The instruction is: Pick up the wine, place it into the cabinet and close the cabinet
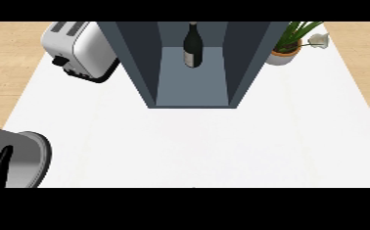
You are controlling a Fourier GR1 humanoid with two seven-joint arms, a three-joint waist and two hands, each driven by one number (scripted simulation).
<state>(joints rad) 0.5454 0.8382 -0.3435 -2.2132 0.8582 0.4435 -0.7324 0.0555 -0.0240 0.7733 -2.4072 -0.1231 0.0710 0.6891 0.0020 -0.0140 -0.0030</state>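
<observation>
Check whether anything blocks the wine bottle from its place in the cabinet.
Nothing visible does: the wine bottle already stands upright inside the open cabinet, on its floor near the back. No hand shows in the head view.

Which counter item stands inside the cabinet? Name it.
The wine bottle: it stands upright inside the open cabinet; the toaster and potted plant sit outside, either side.

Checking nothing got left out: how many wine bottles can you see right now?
1. The wine bottle stands upright inside the open cabinet, toward its back. More could be hidden behind the cabinet's walls.
</observation>
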